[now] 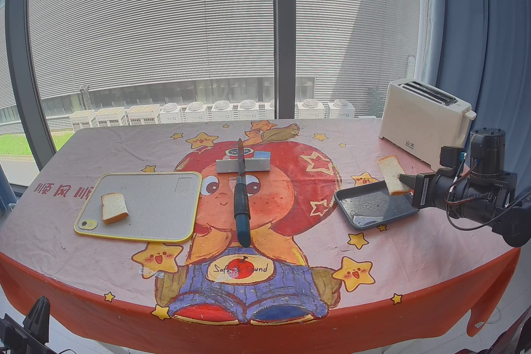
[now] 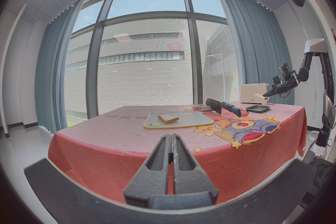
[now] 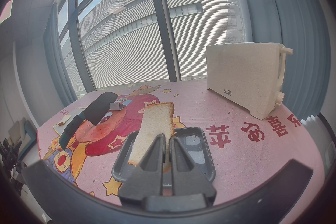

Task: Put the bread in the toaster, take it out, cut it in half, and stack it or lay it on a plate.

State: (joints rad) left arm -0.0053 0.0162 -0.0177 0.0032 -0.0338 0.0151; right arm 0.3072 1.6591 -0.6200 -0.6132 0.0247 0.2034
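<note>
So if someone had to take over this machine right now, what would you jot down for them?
Right gripper: shut on a bread piece, held tilted over the dark tray, beside the toaster. I cannot tell if it touches the tray.
Left gripper: shut, empty, off the table's near edge.
Second bread piece lies on the cutting board. The knife rests mid-table.
Done, apparently: bread cut in two. Whether it was toasted is unclear.
Left: set this piece on the tray, then fetch the other.
</note>
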